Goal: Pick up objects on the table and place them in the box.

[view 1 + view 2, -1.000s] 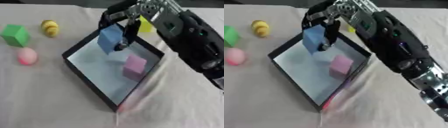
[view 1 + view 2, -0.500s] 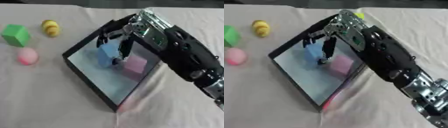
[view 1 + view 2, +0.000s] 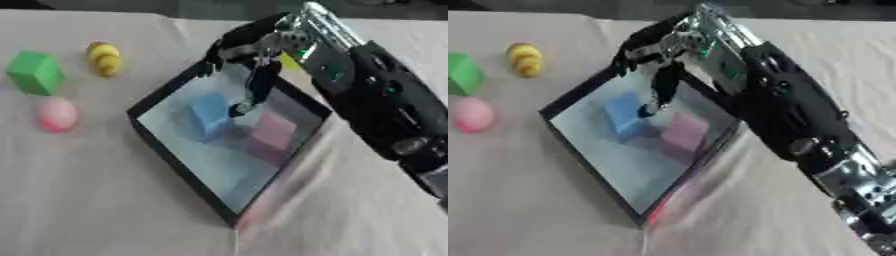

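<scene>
Fingers of the right hand (image 3: 249,65) are hanging spread and relaxed over the box (image 3: 171,160), holding nothing; the arm is reaching in from four o'clock, and the fingertips are pointing down just beside the blue cube (image 3: 208,114), though whether they are touching it cannot be told. The blue cube is sitting on the box floor toward the ten o'clock part of the tray, with the pink cube (image 3: 273,131) lying just beside it at four o'clock, the two close together or touching. A bit of yellow (image 3: 287,61) is showing behind the hand at the box's one o'clock edge, mostly hidden. Outside the box, at nine o'clock on the cloth (image 3: 87,200), the green cube (image 3: 35,72) is resting well apart from the tray, the pink ball (image 3: 56,113) is lying near it at six o'clock, and the yellow lumpy piece (image 3: 104,58) is lying at the green cube's two o'clock. The left hand is showing in neither view.
</scene>
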Action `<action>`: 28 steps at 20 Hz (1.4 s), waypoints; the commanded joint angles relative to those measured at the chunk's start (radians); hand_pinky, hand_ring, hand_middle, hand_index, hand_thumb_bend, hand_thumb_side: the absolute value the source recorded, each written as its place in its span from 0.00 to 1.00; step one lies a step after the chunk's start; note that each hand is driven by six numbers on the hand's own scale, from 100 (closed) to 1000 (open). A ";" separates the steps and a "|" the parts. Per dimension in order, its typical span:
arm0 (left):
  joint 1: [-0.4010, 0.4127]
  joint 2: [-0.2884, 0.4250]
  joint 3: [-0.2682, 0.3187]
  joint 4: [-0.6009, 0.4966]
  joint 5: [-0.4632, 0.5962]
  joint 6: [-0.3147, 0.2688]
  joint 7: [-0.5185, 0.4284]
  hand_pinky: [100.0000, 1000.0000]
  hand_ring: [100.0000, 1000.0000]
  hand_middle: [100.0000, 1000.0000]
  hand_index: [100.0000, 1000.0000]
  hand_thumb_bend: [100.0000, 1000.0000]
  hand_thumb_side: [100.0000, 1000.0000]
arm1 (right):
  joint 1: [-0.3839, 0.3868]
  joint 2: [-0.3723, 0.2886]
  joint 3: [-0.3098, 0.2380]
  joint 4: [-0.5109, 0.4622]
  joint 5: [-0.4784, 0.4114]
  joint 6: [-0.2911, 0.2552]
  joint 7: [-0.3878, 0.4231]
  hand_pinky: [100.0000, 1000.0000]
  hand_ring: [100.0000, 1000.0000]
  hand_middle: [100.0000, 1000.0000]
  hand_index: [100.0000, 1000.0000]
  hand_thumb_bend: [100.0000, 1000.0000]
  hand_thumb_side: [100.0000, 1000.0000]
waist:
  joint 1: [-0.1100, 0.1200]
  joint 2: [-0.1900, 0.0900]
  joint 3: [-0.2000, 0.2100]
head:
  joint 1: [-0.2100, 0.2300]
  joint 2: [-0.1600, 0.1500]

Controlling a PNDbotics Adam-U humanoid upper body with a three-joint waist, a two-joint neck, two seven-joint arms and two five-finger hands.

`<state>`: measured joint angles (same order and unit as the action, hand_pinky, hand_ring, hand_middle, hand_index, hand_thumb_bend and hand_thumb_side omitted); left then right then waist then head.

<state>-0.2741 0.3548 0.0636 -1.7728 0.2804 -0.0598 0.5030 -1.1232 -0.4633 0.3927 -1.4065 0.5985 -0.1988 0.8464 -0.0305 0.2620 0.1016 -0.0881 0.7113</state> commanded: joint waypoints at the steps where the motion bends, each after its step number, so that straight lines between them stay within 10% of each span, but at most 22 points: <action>1: -0.007 0.031 -0.001 -0.009 -0.005 0.001 0.004 0.80 0.75 0.72 0.78 0.09 0.70 | -0.028 -0.089 -0.071 -0.052 -0.079 0.058 -0.030 0.84 0.84 0.81 0.89 0.37 0.09 | -0.009 -0.040 -0.002 | 0.006 0.002; 11: -0.006 0.034 -0.010 -0.009 -0.014 0.006 -0.009 0.80 0.75 0.72 0.78 0.08 0.71 | -0.036 -0.235 -0.128 0.099 -0.059 0.076 -0.050 0.88 0.91 0.86 0.94 0.36 0.06 | -0.009 -0.031 -0.007 | -0.026 0.017; 28: -0.049 0.006 -0.024 -0.016 -0.005 0.014 -0.026 0.80 0.75 0.71 0.77 0.08 0.71 | -0.060 -0.139 -0.235 0.447 0.100 0.039 -0.115 0.92 0.92 0.87 0.95 0.37 0.12 | 0.004 0.016 0.037 | -0.050 -0.087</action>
<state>-0.3104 0.3515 0.0391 -1.7734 0.2722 -0.0453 0.4821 -1.1581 -0.5895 0.1724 -0.9654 0.6863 -0.1586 0.7400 -0.0302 0.2821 0.1388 -0.1346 0.6423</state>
